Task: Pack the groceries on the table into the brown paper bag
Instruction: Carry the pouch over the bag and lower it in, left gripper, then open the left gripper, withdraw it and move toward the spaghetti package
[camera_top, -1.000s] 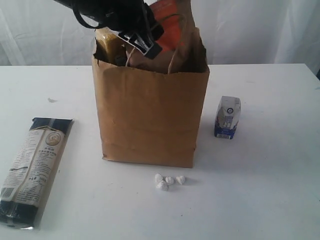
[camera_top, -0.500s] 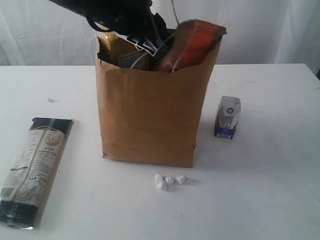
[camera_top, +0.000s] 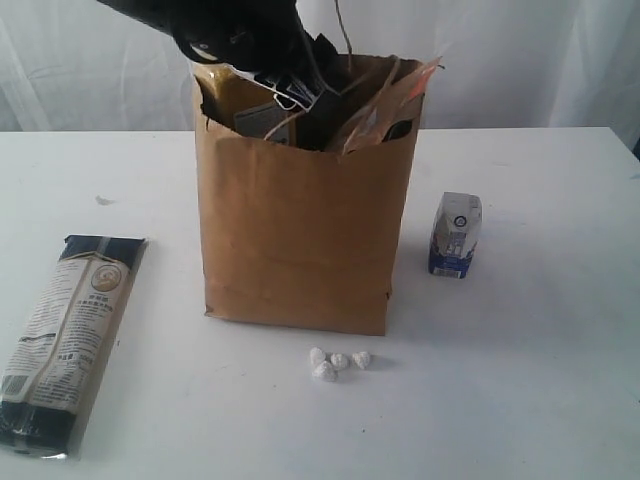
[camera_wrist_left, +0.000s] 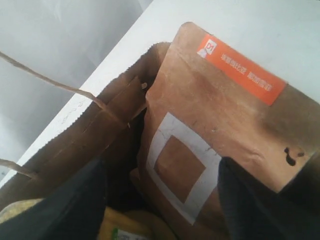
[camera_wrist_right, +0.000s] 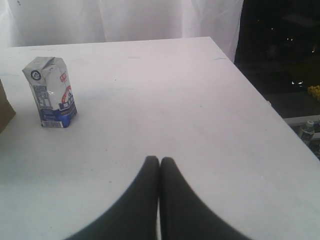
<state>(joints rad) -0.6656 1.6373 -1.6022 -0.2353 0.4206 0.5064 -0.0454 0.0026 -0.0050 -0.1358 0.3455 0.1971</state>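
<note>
**Packed, in part.** Tall kraft-brown paper bag (camera_top: 300, 240), upright, centre of the exterior view. Inside it we note a brown-red paper pouch with an orange strip (camera_wrist_left: 210, 120). It leans toward the bag's right wall, top corner poking over the rim. Sth yellow stands at the bag's left, reaching above the front rim; we can't id it. No jar or can in sight, so we cannot tell if they are inside.

**Left to pack.** On the flat white tabletop (camera_top: 540, 380):
- long noodle packet, dark ends (camera_top: 65, 340), lower left
- small blue-white carton (camera_top: 456, 235), standing right of the bag
- four tiny white lumps (camera_top: 338, 362), just in front of the bag

We judge approx half done.

**Grippers.**
- Left gripper (camera_wrist_left: 160, 167): at the bag mouth, fingers spread wide either side of the pouch, a gap showing on one side. We read that as released.
- Right gripper (camera_wrist_right: 159, 162): low over bare table, fingers pressed together, holding nothing.

**Vs. a second ago.** The pouch was held higher above the rim; it has sunk and tipped right. Items on the table are unmoved.
</note>
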